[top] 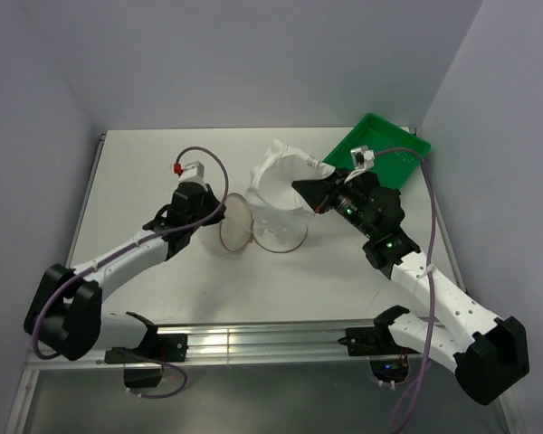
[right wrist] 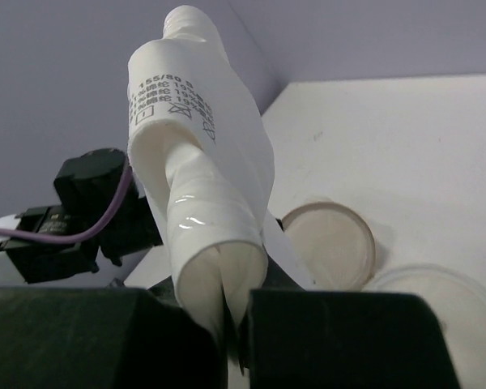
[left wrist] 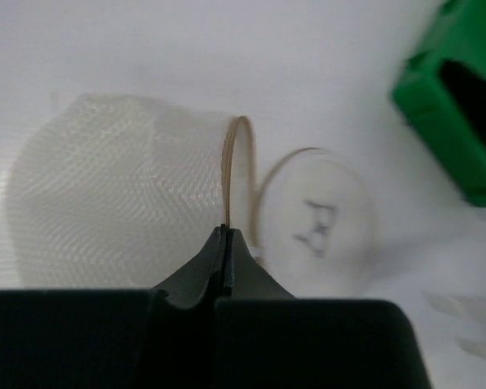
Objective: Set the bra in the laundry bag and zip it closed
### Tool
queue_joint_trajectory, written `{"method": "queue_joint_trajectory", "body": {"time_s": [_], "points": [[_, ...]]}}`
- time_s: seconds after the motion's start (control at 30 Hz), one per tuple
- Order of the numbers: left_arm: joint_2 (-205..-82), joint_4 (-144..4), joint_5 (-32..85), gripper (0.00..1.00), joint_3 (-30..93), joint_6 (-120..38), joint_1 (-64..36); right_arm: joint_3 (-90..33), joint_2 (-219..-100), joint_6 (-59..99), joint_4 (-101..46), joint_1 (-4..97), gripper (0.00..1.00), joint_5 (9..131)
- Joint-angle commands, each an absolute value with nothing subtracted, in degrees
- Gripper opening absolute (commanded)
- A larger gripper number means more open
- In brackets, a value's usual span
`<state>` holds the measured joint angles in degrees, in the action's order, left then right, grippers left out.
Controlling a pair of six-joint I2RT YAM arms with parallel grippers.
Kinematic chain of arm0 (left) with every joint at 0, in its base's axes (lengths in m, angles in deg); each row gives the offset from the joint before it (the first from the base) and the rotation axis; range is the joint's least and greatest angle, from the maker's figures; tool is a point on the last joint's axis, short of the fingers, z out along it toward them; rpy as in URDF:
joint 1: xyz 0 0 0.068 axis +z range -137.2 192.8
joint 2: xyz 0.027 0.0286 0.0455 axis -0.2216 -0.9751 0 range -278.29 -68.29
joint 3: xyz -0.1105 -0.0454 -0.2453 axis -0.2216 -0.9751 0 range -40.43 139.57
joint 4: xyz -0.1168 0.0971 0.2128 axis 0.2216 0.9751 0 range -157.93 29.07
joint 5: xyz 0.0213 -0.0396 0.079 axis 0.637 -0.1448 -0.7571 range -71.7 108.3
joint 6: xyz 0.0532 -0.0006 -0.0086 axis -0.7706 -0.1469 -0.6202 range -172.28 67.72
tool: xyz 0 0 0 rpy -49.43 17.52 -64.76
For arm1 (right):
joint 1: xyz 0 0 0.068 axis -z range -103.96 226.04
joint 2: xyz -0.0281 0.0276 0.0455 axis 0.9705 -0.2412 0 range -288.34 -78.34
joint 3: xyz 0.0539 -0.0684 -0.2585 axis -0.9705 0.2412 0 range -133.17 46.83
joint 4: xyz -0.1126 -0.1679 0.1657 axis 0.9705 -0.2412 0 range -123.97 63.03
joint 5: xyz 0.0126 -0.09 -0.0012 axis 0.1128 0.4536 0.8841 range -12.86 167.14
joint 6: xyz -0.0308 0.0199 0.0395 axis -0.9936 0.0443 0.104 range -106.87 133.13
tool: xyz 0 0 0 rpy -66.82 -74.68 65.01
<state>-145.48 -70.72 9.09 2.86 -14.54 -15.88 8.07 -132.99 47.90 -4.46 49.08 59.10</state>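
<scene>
Your right fingers (right wrist: 332,340) clamp the white bra (right wrist: 202,162) just before the laundry bag (left wrist: 105,194); left fingers (left wrist: 196,282) pinch its rim (left wrist: 227,174)

Green tray (top: 386,152), far-right corner of white table (top: 145,181); metal rail (top: 253,336) along near edge.

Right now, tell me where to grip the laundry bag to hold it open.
Pinch the laundry bag by its tan rim, from the left: that thin hoop stands edge-on, where the left fingers pinch it; the mesh looks floppy.
</scene>
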Motion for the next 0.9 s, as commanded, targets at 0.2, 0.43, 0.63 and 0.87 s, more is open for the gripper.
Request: {"method": "queue_joint_trajectory", "body": {"time_s": [0.2,0.43,0.63,0.87], "points": [[-134.92,-83.22,19.0,0.0,-1.93,-7.63,-16.73,4.29,-146.08,39.85,8.62,42.22,0.0,64.92],[-133.33,-86.64,20.5,0.0,-3.77,-4.82,-15.76,9.65,-154.7,41.53,16.27,39.57,0.0,69.14],[-133.59,-88.67,21.82,0.0,-4.57,-3.24,-14.53,10.53,-160.95,38.89,14.09,36.85,0.0,71.78],[-134.74,-91.13,22.7,0.0,-4.13,-2.71,-14.18,10.8,-164.9,37.92,11.53,33.16,0.0,68.97]]}}
